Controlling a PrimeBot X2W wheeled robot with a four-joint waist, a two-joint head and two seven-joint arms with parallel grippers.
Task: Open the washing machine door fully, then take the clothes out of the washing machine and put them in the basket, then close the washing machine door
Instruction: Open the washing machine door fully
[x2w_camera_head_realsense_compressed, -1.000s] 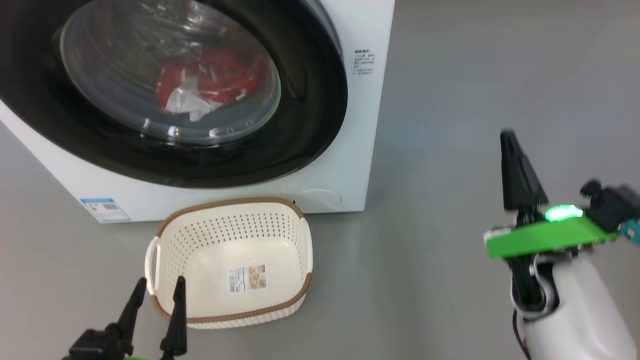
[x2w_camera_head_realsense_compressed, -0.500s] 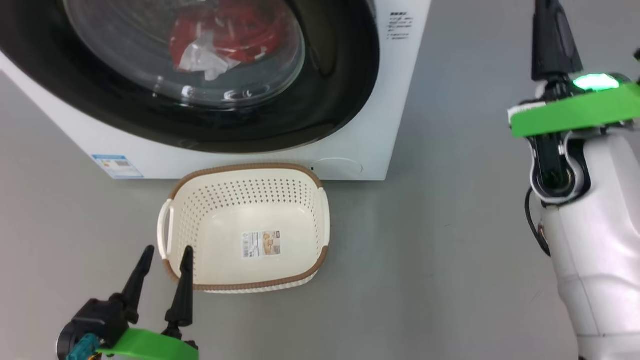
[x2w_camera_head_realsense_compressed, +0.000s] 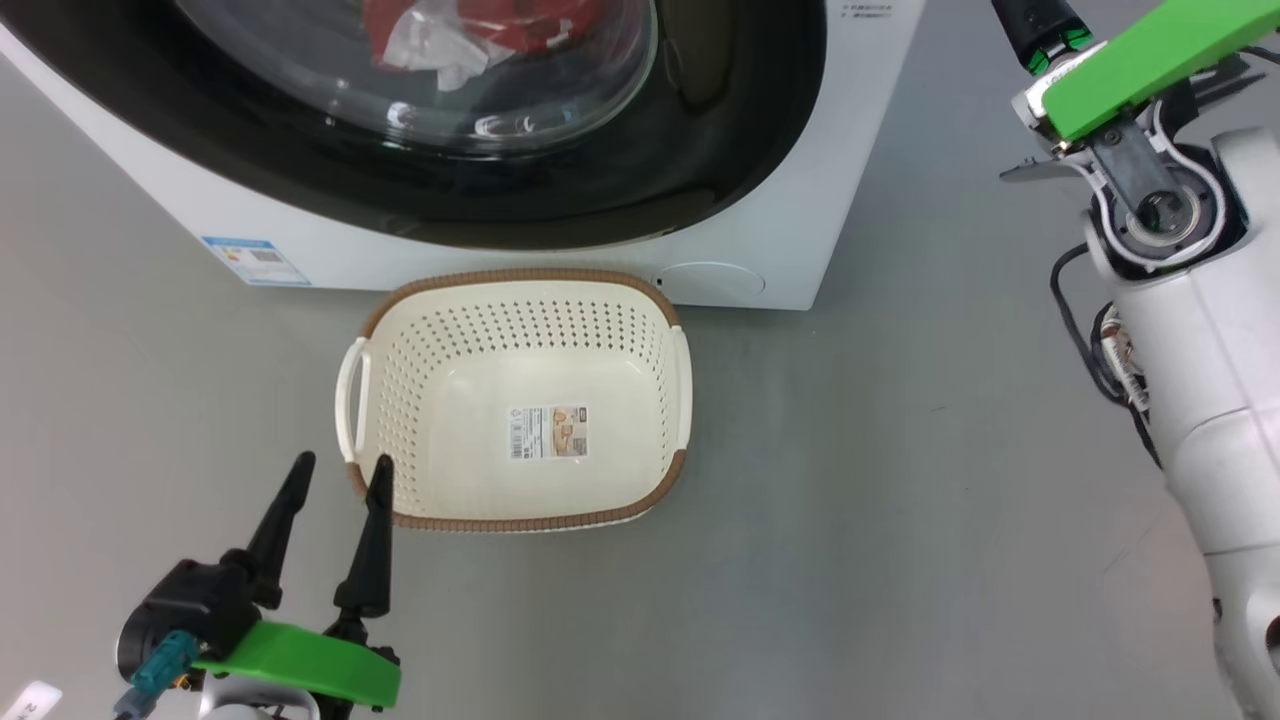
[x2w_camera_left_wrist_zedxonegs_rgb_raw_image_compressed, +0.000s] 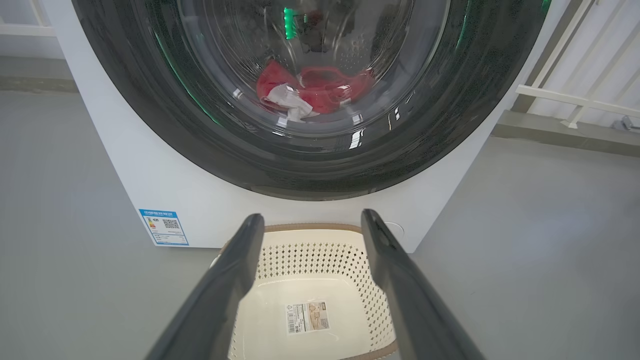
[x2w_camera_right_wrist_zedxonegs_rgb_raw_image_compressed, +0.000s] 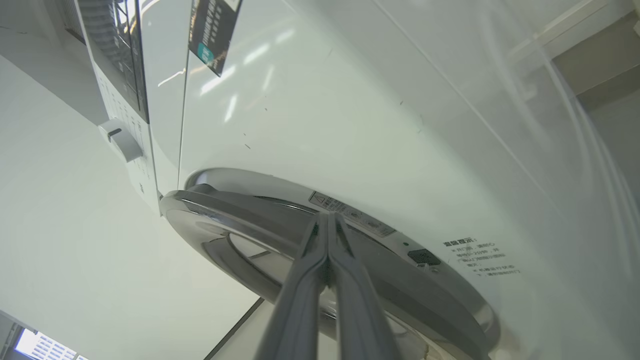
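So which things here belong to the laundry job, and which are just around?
Job: round glossy black-rimmed glass door; white front-loading washing machine; red fabric clothes inside; cream perforated plastic basket.
Around: white railing; grey floor.
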